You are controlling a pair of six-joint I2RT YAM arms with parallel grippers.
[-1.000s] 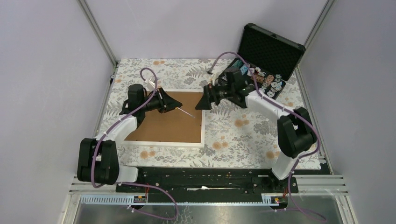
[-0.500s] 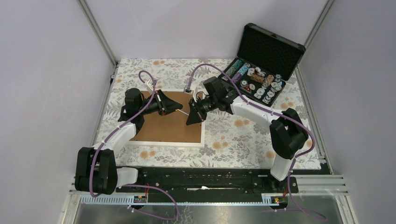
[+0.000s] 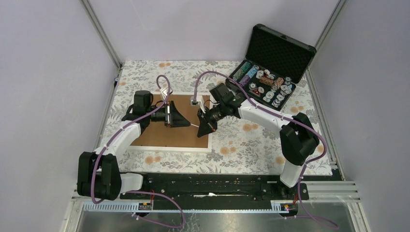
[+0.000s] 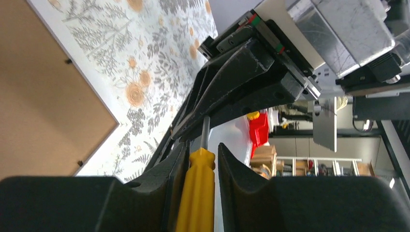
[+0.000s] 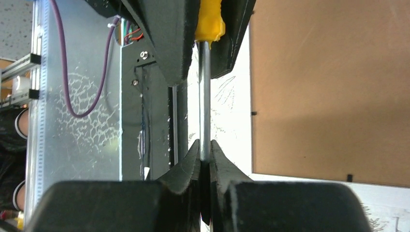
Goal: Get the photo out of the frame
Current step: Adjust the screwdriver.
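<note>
The left gripper [image 4: 200,154] clasps the yellow handle of a screwdriver [image 4: 199,193]. The right gripper [image 5: 204,147] is clamped on its steel shaft. The two meet tip to tip above the right side of the frame [image 3: 164,135]. The frame lies brown back up on a flowered tablecloth [image 3: 251,145], and the photo cannot be seen. An open black case [image 3: 280,46] sits at the far right, with pale lilac walls [image 3: 48,72] around. A second ago the right gripper stood wide open, apart from the tool.
</note>
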